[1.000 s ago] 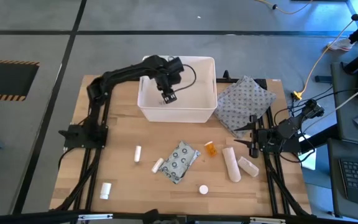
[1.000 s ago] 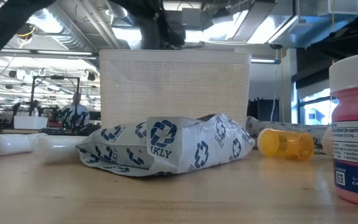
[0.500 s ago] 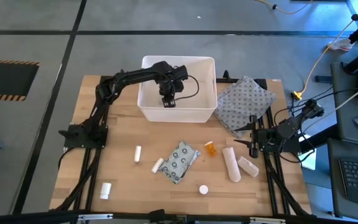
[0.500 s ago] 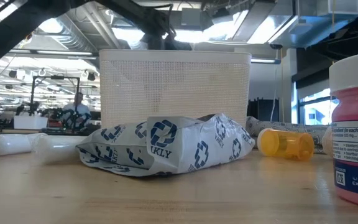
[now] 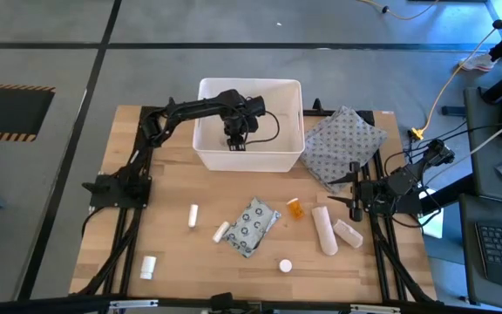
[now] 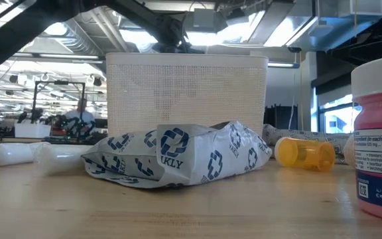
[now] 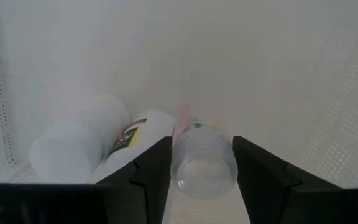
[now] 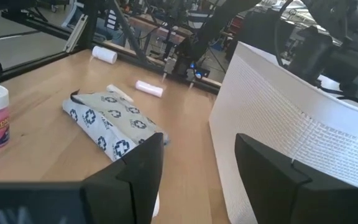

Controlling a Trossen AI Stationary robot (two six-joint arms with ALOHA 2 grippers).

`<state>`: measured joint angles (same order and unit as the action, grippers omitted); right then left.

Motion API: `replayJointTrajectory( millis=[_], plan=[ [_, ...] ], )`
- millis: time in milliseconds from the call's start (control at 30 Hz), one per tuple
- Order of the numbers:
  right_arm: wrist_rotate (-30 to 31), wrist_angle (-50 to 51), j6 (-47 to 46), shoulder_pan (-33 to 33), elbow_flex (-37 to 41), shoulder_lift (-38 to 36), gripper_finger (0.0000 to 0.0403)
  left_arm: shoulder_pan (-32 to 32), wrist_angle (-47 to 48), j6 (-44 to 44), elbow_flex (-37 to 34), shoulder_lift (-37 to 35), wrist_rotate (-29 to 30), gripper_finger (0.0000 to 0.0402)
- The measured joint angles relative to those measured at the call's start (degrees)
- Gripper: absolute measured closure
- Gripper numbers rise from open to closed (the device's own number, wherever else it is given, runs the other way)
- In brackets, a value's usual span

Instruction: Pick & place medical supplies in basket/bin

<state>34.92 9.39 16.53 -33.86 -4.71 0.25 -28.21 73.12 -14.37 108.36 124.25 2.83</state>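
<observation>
My left gripper (image 5: 236, 141) reaches down inside the white tub (image 5: 293, 96) and is shut on a small translucent pill bottle (image 7: 204, 163). Two white bottles (image 7: 73, 144) lie on the tub floor beside it. On the table in front of the tub lie the grey dotted packet (image 5: 253, 225), an orange bottle (image 5: 295, 208), two cream gauze rolls (image 5: 323, 228), two tiny white tubes (image 5: 193, 215), a white bottle and a pink bottle (image 5: 148, 266). My right gripper (image 5: 356, 196) waits open at the table's right edge. My left gripper has the pill bottle's sides (image 7: 180, 155) pinched between its two fingers (image 7: 155, 169), coming from above and pointing down into the tub. The bottle lies along the fingers, one round end toward the wrist camera. Whether its far end touches the tub floor I cannot tell.
A grey patterned cloth pouch (image 5: 345, 144) lies to the right of the tub. A pink-labelled bottle (image 6: 378, 143) stands close to the low camera. Bare wood shows along the table's left side. A person sits far off in the room (image 6: 81, 114).
My left gripper has gone down into the tub with the bottle between its fingers, and the arm now lies lower over the tub's rim. Everything on the table has stayed in place.
</observation>
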Motion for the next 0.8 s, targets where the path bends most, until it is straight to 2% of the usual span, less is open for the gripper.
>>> replayJointTrajectory(
  millis=[400,633,800],
  plan=[
    [0.0,-0.1,0.0,0.0,0.0,0.0,0.0201,0.0,1.1,0.2,1.1,0.0,-0.8,0.0210],
    [0.0,-0.1,-1.5,0.0,0.0,0.0,0.0201,0.0,4.7,0.2,10.7,-2.2,0.6,0.0212],
    [0.0,-0.9,-8.9,0.0,0.0,0.0,0.0201,0.1,3.4,2.5,17.6,-7.1,-0.1,0.0210]
  ],
)
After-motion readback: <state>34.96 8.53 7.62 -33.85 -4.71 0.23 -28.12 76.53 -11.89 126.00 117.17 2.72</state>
